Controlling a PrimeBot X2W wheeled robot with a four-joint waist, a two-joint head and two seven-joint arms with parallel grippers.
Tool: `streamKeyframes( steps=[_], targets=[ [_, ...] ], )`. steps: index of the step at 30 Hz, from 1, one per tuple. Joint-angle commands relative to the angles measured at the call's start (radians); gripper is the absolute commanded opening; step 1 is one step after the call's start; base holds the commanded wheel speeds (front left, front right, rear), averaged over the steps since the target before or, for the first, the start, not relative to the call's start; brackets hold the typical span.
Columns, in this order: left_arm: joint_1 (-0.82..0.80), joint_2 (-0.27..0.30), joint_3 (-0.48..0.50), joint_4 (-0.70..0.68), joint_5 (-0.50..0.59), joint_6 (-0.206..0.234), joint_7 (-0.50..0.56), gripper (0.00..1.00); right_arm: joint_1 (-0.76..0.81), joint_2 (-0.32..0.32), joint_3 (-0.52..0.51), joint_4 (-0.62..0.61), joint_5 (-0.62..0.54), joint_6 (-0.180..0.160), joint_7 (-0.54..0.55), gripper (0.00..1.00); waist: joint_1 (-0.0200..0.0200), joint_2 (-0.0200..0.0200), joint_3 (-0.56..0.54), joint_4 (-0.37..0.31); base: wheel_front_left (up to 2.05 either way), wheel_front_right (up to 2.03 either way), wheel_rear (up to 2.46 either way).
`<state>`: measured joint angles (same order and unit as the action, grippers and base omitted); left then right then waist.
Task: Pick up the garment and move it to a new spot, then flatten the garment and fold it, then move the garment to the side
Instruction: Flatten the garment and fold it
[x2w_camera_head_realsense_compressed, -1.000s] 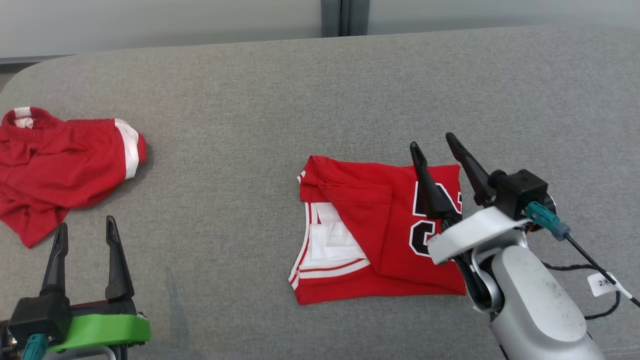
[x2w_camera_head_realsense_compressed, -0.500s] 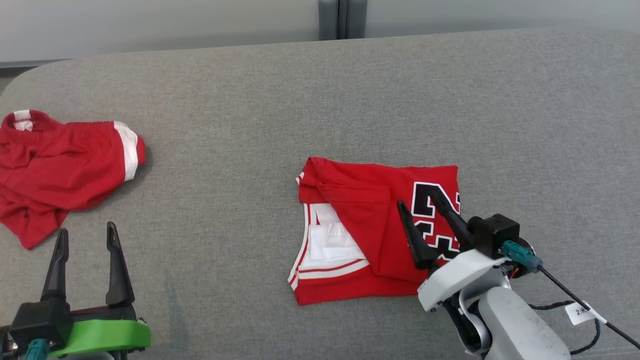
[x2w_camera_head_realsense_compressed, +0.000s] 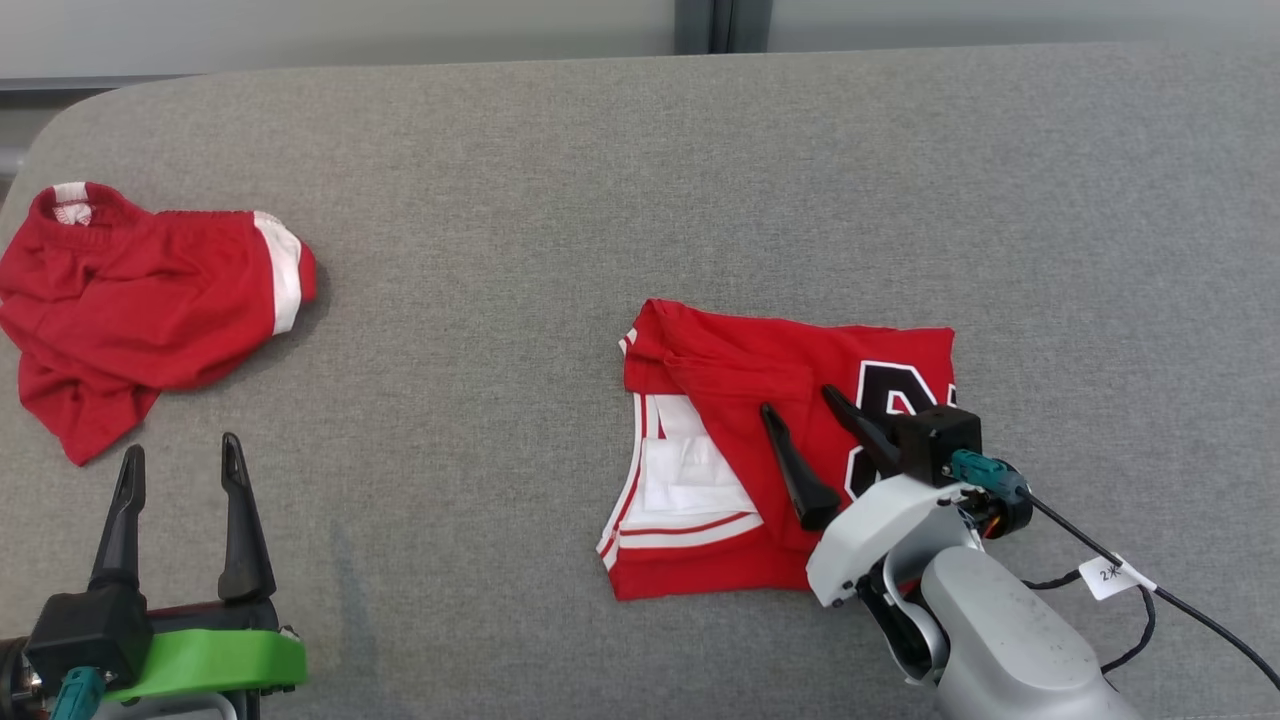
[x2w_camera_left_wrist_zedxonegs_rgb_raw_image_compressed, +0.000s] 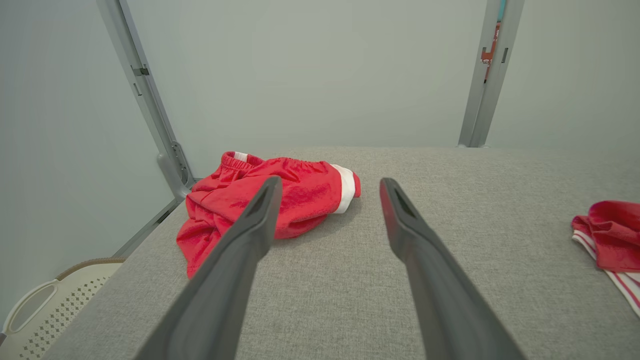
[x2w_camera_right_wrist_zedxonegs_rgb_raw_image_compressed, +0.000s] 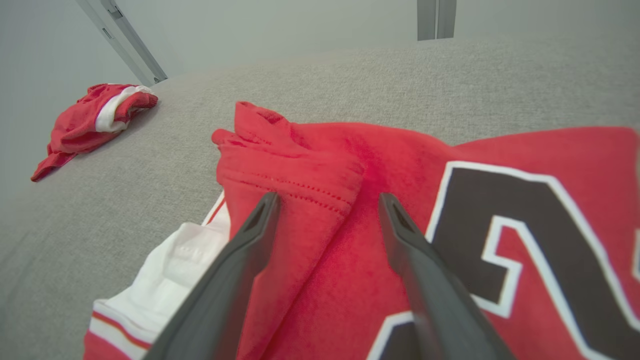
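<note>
**Red jersey (x2w_camera_head_realsense_compressed: 720, 385) folded; right gripper (x2w_camera_head_realsense_compressed: 798, 400) open over it**

Red cloth lies in a rough rectangle at the middle right of the grey pad (x2w_camera_head_realsense_compressed: 500, 200). A flap is turned over its white lining and the number faces up, so the folding looks largely done and the move aside remains. The right gripper hangs low over the jersey's middle, fingers spread wide and holding nothing. In the right wrist view they straddle the flap's edge, probably lining up a pinch through all the layers. Whether the tips touch the cloth I cannot tell. The left gripper (x2w_camera_head_realsense_compressed: 181, 446) waits at the near left, also spread and empty, well apart from the jersey and seemingly kept clear. Crumpled shorts (x2w_camera_head_realsense_compressed: 150, 310) take up the far left.
</note>
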<state>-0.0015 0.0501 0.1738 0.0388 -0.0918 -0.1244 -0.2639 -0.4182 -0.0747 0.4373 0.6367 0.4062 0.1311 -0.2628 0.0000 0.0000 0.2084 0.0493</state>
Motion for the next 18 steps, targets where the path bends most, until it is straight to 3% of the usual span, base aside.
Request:
streamKeyframes(
  steps=[1,10,11,13,18],
  targets=[
    [-0.021,0.001,0.001,0.002,-0.001,-0.004,0.000,1.00,-0.013,0.001,0.006,0.012,0.008,-0.001,-0.002,1.00,0.0000,0.0000,0.005,0.006,0.00,0.00,0.00],
    [-0.036,0.001,-0.006,0.004,-0.009,-0.005,0.000,1.00,-0.059,0.012,0.057,0.044,0.096,-0.001,-0.002,1.00,0.0000,0.0000,0.024,0.013,0.00,0.00,0.00],
    [-0.037,0.001,-0.007,0.004,-0.011,-0.005,0.000,1.00,-0.065,0.013,0.059,0.039,0.102,-0.001,-0.002,0.53,0.0000,0.0000,0.025,0.015,0.00,0.00,0.00],
    [-0.040,0.001,-0.008,0.005,-0.013,-0.005,0.000,1.00,-0.068,0.015,0.068,0.033,0.108,-0.001,-0.002,0.00,0.0000,0.0000,0.027,0.016,0.00,0.00,0.00],
    [-0.039,0.001,-0.006,0.007,-0.015,-0.004,0.000,1.00,-0.059,0.015,0.079,-0.004,0.095,-0.001,-0.002,0.00,0.0000,0.0000,0.026,0.015,0.00,0.00,0.00]
  ],
)
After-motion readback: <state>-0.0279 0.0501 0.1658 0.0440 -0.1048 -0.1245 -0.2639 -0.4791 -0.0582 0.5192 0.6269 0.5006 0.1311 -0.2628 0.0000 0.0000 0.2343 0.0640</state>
